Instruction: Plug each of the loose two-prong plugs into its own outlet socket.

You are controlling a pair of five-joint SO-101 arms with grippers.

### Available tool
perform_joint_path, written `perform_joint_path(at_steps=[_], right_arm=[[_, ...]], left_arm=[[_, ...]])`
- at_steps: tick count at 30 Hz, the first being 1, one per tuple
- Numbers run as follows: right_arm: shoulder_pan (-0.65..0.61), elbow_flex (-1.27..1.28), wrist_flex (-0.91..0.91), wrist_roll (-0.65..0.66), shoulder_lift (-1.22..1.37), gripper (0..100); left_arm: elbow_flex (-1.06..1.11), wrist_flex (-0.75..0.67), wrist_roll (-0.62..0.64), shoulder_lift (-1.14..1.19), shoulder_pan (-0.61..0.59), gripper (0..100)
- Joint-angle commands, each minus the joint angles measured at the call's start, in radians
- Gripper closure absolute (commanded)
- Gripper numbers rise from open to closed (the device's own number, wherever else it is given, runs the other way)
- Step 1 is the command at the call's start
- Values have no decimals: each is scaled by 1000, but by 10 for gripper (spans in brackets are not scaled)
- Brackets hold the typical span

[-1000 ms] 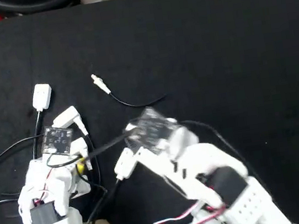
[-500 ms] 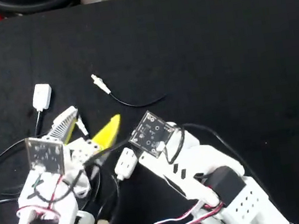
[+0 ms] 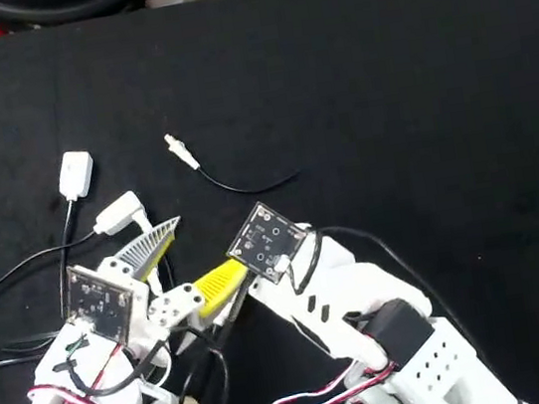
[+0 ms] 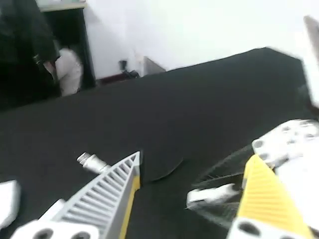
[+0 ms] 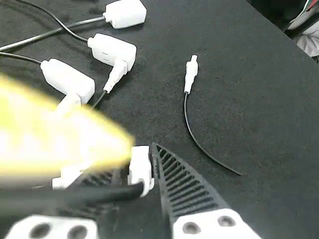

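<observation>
My right gripper (image 5: 145, 158) is shut on a white plug (image 5: 139, 167) with a thick black cable, low over the table near its front. My left gripper (image 3: 210, 243) is open wide beside it. Its yellow finger (image 3: 222, 280) lies across the right gripper's front, and its grey ribbed finger (image 3: 153, 244) points past the outlets. In the left wrist view the held plug (image 4: 213, 194) shows between the spread fingers of the left gripper (image 4: 195, 159). Three white outlet blocks (image 5: 124, 12) (image 5: 112, 50) (image 5: 67, 79) lie to the left. A small loose plug (image 3: 180, 151) on a thin black cable lies farther back.
Black cables (image 3: 27, 261) run from the outlet blocks toward the table's front-left edge. The thin cable (image 3: 247, 185) of the small plug curls toward the middle. The black cloth (image 3: 415, 91) spreads across the back and right.
My left gripper has lifted back from the outlet block and stayed wide open. Its yellow finger has swung over toward the right gripper. The right gripper has shifted slightly with its plug.
</observation>
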Motion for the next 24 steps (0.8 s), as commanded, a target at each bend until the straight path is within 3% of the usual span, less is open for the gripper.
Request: perform_joint_path(at_steps=[1, 3, 6, 11, 18, 21, 24], right_arm=[[5, 13, -5, -6, -1, 987], [35, -2, 18, -32, 1, 987], [212, -111, 129, -40, 4, 987], [427, -248, 183, -21, 189, 987], [456, -354, 161, -83, 427, 987], [483, -338, 146, -89, 429, 987], [522, -340, 152, -91, 429, 987]], left_arm=[[-36, 72, -21, 26, -176, 678], [-33, 155, -89, 28, -271, 678], [41, 210, -176, 28, -337, 678], [200, 61, -339, 118, -302, 677], [177, -77, -281, 523, -162, 682], [166, -161, -129, 623, -124, 678], [171, -198, -109, 715, -51, 677]])
